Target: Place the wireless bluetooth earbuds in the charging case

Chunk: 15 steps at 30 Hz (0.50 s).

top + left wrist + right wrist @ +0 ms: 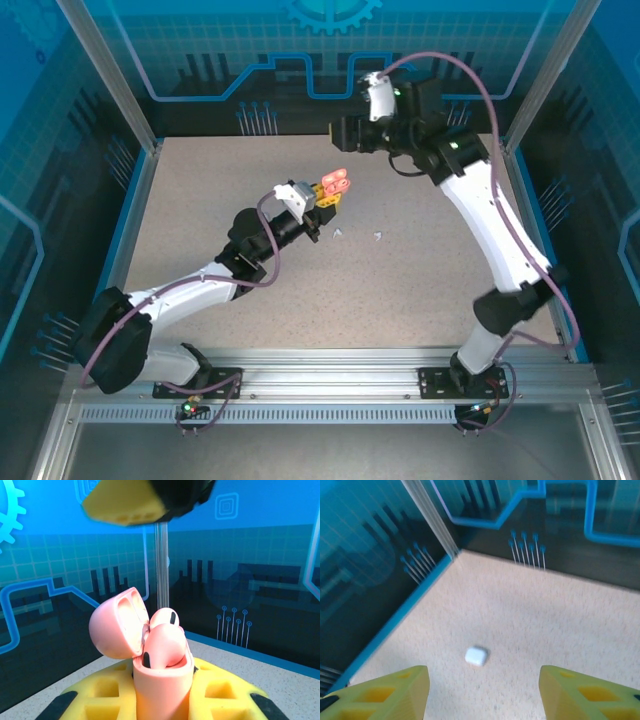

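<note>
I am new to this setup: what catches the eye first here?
First, the pink case, lid open with pink earbuds inside, clamped in the left pincer at the centre. Next, a small white case lying on the table ahead of the open right pincer; two tiny white earbuds lie by the left pincer.

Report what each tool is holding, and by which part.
The left tool pinches the salmon-pink pebble-shaped plastic charging case by its lower body, below the open top. The right tool stands open and holds nothing.
</note>
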Each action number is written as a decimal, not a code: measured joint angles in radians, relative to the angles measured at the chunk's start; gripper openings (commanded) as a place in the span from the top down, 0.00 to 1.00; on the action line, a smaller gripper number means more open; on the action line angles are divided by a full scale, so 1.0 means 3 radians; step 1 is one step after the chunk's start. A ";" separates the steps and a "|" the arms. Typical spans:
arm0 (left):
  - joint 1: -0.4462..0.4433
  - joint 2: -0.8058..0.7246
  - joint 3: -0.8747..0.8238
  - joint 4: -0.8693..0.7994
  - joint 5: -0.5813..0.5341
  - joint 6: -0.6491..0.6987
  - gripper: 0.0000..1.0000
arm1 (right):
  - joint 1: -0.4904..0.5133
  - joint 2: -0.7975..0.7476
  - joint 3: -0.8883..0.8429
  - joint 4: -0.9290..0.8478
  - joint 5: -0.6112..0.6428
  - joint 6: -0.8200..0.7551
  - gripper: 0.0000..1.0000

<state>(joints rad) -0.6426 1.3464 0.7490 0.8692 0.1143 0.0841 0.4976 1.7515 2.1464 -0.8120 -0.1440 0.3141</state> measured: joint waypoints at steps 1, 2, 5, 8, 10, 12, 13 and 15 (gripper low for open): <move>0.0000 0.0005 0.0000 0.0000 0.0001 0.0000 1.00 | 0.0005 0.0178 0.0146 -0.0160 -0.0024 -0.0003 0.43; 0.0000 0.0006 0.0000 0.0000 0.0001 0.0000 1.00 | 0.0013 0.0300 0.0244 -0.0275 -0.0033 -0.0005 0.44; 0.0000 0.0008 0.0000 0.0000 0.0000 0.0000 1.00 | 0.0051 0.0601 0.0444 -0.0596 -0.0058 -0.0037 0.48; -0.0009 0.0011 -0.0020 -0.0013 0.0018 0.0000 1.00 | 0.0103 0.0682 0.0456 -0.0800 -0.0048 -0.0079 0.51; -0.0025 0.0029 -0.0043 -0.0015 0.0019 0.0000 1.00 | 0.0123 0.0617 0.0367 -0.0837 -0.0024 -0.0107 0.52; -0.0029 0.0053 -0.0046 -0.0017 0.0006 0.0000 1.00 | 0.0137 0.0443 0.0136 -0.0835 0.0023 -0.0130 0.52; -0.0028 0.0057 -0.0046 -0.0017 0.0004 0.0001 1.00 | 0.0144 0.0306 -0.0038 -0.0835 0.0061 -0.0136 0.51; -0.0053 0.0066 -0.0048 -0.0015 0.0039 0.0001 1.00 | 0.0144 0.0069 -0.0315 -0.0750 0.0135 -0.0137 0.51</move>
<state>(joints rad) -0.6586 1.3663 0.7345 0.8646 0.1261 0.0845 0.5407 1.7721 2.0518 -1.0370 -0.1036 0.2729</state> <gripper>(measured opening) 0.180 0.488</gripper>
